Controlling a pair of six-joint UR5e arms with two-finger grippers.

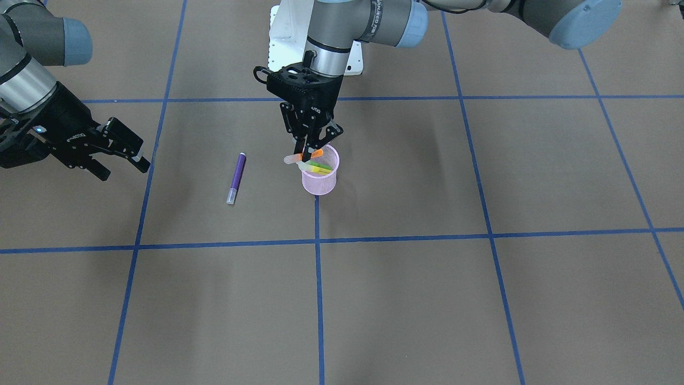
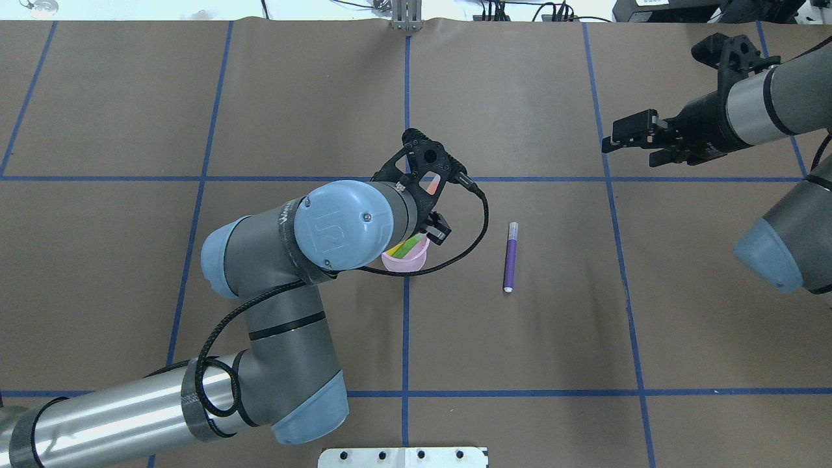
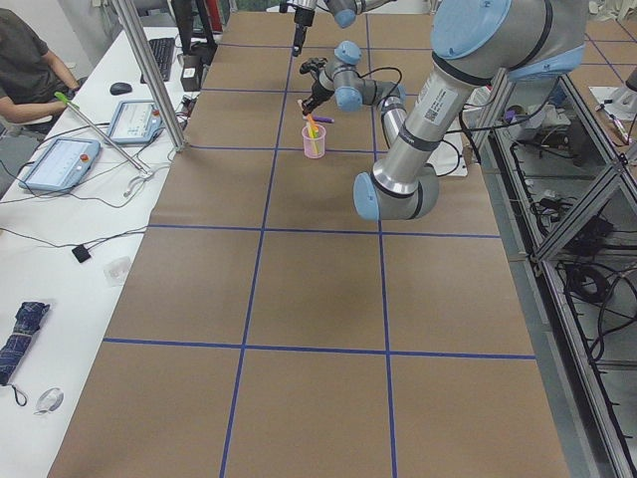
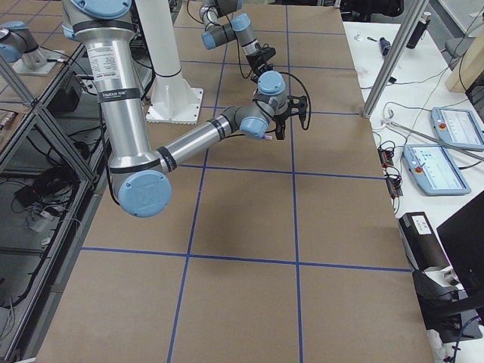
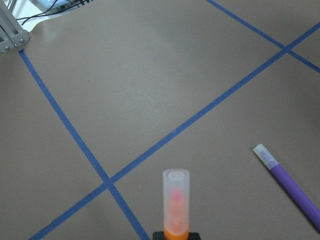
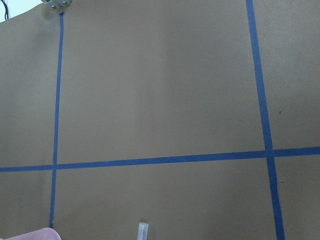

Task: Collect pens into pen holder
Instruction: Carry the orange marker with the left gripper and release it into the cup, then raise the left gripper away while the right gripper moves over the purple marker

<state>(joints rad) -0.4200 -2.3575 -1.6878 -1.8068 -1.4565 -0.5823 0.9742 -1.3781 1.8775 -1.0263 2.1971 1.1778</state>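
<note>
Left tool [image 1: 309,151] clenched on orange pen [image 1: 293,159], tilted over pen holder [image 1: 319,183] rim, likely lining up drop beside green pen [image 1: 319,168] inside. Purple pen [image 1: 235,178] lies on worktop [image 1: 427,294] just beside holder, uncollected. Right tool [image 1: 125,170] released, empty, well apart

Table, one: you have a brown paper cover [image 1: 481,299] ruled into squares by blue tape lines [image 1: 319,289].

White bench [image 3: 90,259], left of the table in your exterior left view, carries:
- a grey pendant [image 3: 60,162]
- a keyboard [image 3: 162,58]
- a mouse [image 3: 119,88]
- a folded dark umbrella [image 3: 22,334]

Aluminium post [image 3: 149,75], slanting, stands at the bench edge. A seated person [image 3: 25,60] is at the far left. Tangled cables [image 3: 577,249] lie below the frame on the right.
</note>
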